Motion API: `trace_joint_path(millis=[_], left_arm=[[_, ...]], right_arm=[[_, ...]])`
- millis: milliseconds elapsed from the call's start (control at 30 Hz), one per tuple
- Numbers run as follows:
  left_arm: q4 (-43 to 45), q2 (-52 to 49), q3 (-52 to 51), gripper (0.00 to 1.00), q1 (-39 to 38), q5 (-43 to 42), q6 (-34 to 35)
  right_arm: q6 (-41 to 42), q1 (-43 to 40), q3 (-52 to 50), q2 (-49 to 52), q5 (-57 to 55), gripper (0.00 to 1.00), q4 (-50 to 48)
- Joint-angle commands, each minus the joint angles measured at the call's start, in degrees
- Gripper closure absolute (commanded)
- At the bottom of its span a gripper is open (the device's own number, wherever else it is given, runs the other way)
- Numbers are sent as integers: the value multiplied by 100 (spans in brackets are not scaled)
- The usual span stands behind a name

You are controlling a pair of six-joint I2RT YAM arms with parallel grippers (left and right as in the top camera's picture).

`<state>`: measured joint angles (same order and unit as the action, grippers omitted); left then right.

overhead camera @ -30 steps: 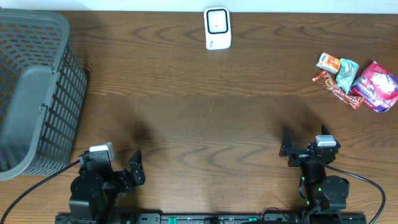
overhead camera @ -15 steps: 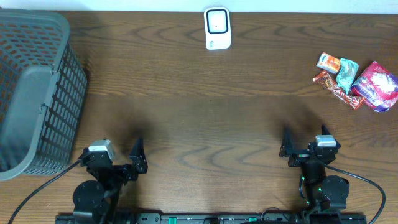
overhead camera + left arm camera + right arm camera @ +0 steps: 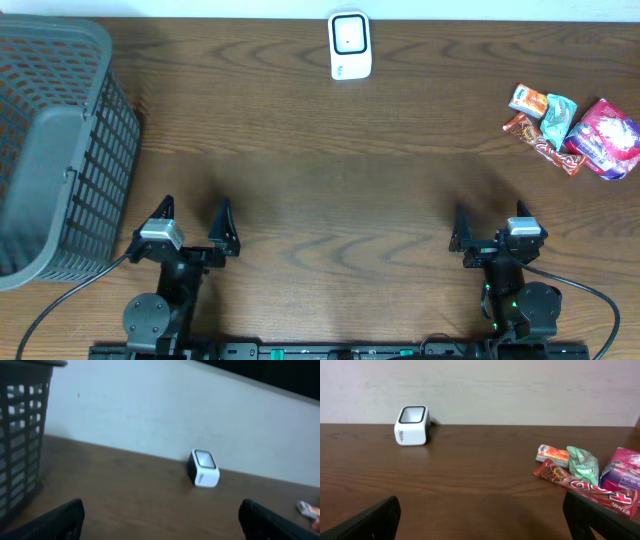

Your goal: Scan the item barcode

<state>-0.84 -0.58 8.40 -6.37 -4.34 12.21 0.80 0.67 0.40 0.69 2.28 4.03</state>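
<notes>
A white barcode scanner (image 3: 349,45) stands at the table's far edge; it also shows in the left wrist view (image 3: 203,468) and the right wrist view (image 3: 411,425). The items are a cluster of snack packets (image 3: 570,130) at the far right: an orange packet (image 3: 552,453), a green one (image 3: 583,464), a red bar (image 3: 580,485) and a pink bag (image 3: 622,472). My left gripper (image 3: 193,217) (image 3: 161,520) sits near the front left, open and holding nothing. My right gripper (image 3: 489,222) (image 3: 482,517) sits near the front right, open and holding nothing, well short of the packets.
A dark grey mesh basket (image 3: 100,130) occupies the left side of the table, and its wall (image 3: 20,435) shows at the left of the left wrist view. A white wall runs behind the table's far edge.
The left arm has turned so that its gripper now faces the table's far side, both fingers showing. The right arm has not moved.
</notes>
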Motion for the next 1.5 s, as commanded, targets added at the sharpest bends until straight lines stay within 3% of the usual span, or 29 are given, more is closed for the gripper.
trace_joint_path(millis=[0,167,400,800,1167,1467], left_arm=[[542,50,-337,2,33,-37,-9],[1464,50,-782,2,33,-33,-9],[1513,50,-817,2,155,13,-11],[-326,50,-817,2,229,96,-256],[-321,50,-817,2,229,103,-1565],[-341,50,-817,2,229,203,-1403]], right_arm=[[-63,28,-4,-37,-24,1,24],[-63,28,-4,-37,-24,1,26],[-63,28,-4,-37,-24,1,26],[-63,28,-4,-37,-24,1,26],[-63,28,-4,-37,-24,1,26],[-63,28,-4,-37,-24,1,26]])
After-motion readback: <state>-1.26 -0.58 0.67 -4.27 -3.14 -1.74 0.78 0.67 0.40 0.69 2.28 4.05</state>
